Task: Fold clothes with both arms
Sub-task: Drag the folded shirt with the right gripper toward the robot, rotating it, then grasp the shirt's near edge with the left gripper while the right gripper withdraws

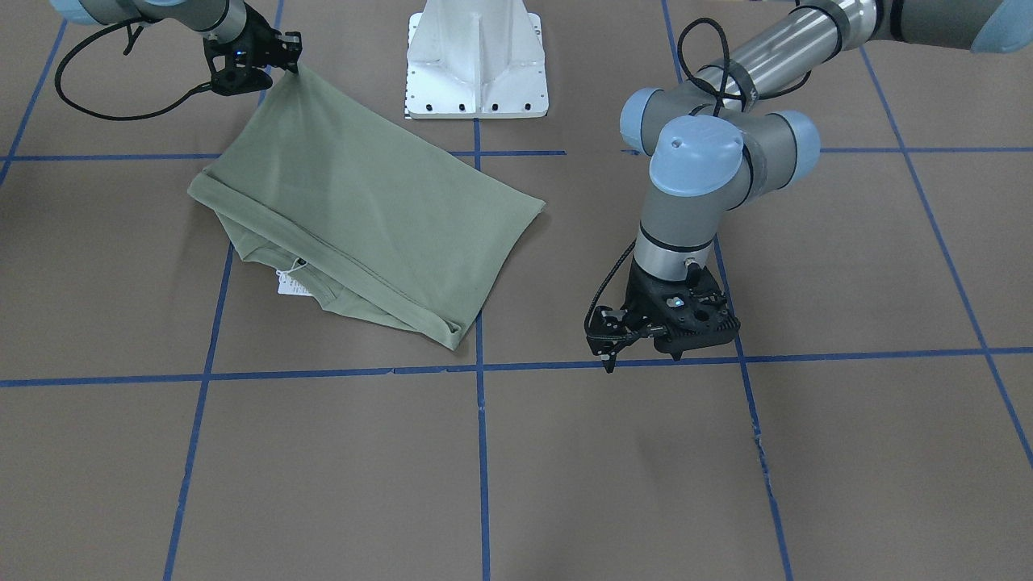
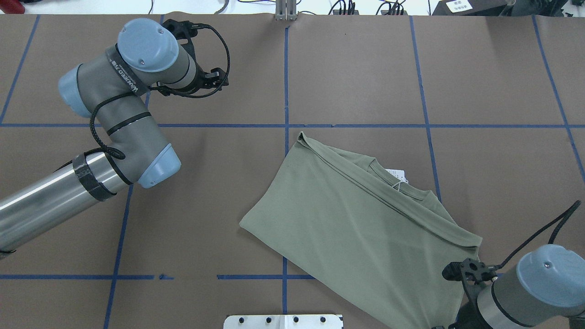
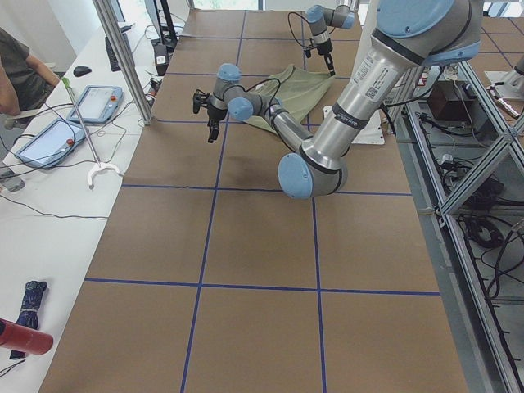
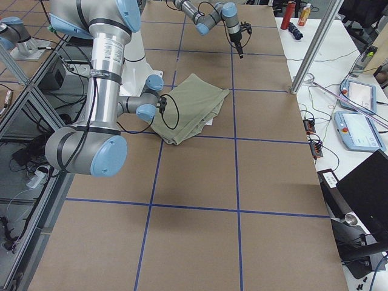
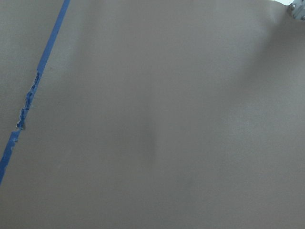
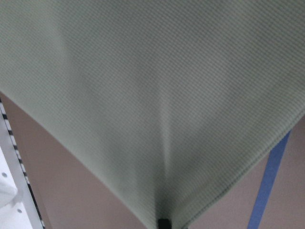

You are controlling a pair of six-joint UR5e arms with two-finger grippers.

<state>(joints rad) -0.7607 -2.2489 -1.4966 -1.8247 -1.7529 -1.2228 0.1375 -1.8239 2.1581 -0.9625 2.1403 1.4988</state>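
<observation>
Now, your right pincer (image 1: 290,63) grips one corner of the shirt (image 1: 363,210), which drapes from it onto the worktop (image 1: 726,484); bring the left pincer (image 1: 611,359), well apart, empty, open, onto the nearest free corner, then lift both level.

shirt (image 1: 363,210): sage green, fine knit | table (image 1: 807,452): brown, blue tape grid | tag (image 1: 292,284): white

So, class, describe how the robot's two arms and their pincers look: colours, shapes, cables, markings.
The left arm and right arm are grey and silver tubes with light-blue joint caps. Black cables loop along them; a black band with white lettering wraps the left one. The left pincer and right pincer are black, two-fingered.
</observation>
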